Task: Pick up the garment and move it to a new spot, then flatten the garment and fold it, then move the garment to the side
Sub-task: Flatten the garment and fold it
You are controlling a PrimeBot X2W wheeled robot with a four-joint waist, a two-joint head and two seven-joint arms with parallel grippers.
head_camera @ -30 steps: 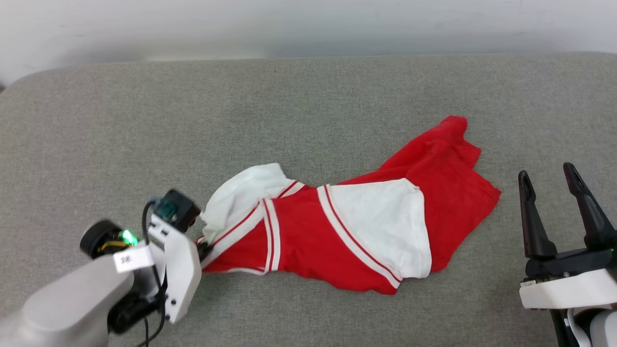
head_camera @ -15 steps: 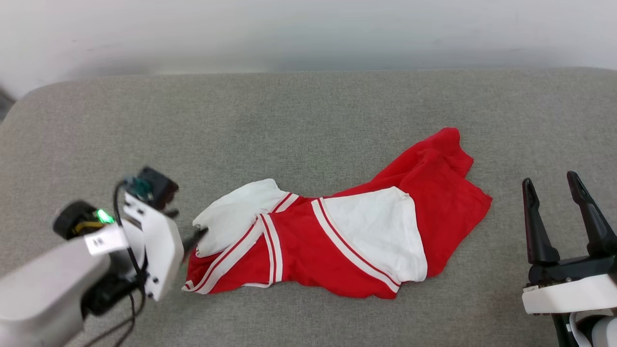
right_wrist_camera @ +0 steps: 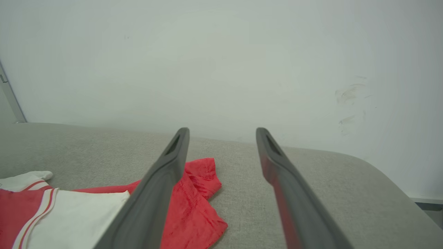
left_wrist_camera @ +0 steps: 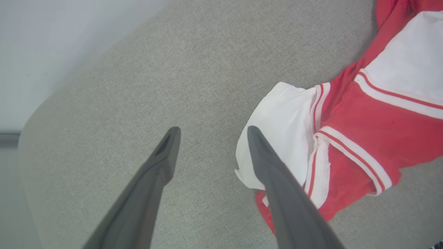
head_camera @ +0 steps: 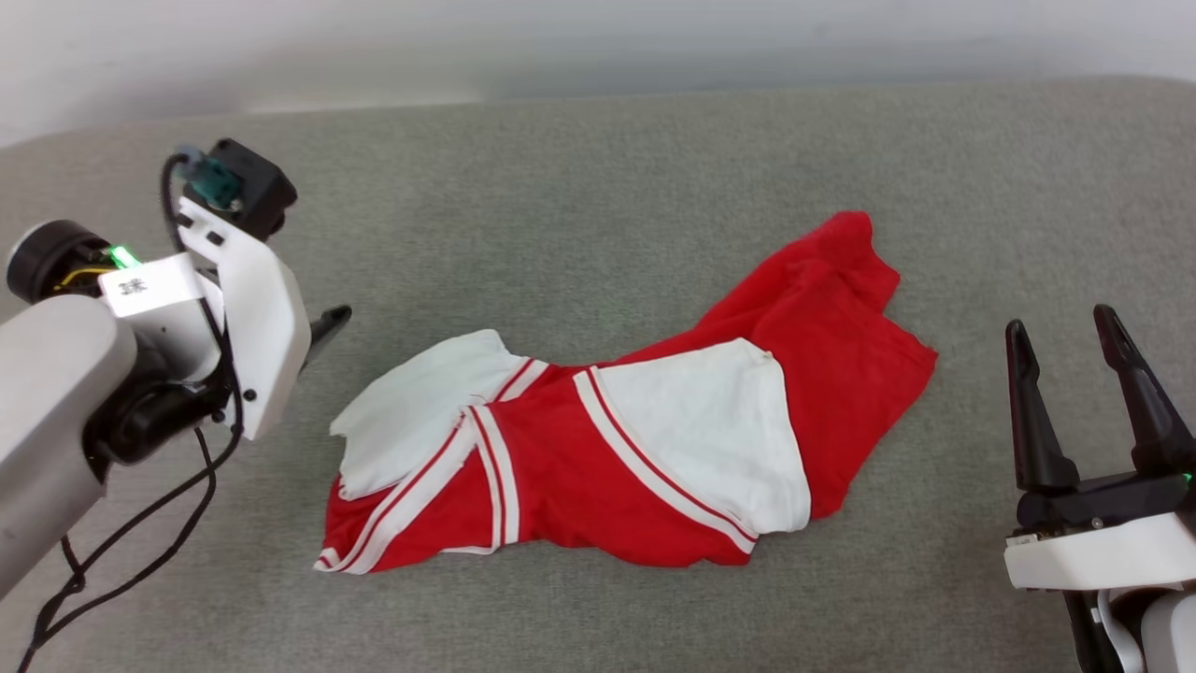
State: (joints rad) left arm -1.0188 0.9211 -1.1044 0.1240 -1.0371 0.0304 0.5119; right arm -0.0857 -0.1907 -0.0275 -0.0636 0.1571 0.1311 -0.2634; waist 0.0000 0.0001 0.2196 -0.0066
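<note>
Garment, crumpled red jersey T-shirt with white sleeves, mid-frame on grey fabric cushion. Left gripper, upper left, gaping wide, empty. Right gripper, lower right, likewise gaping, empty.

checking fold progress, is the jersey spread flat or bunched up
Bunched up, not flat: the garment lies crumpled, one white sleeve folded across its red body.

Grey fabric surf., white wall

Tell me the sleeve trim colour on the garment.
Red-and-white stripes on the garment, best in the head view.
</note>
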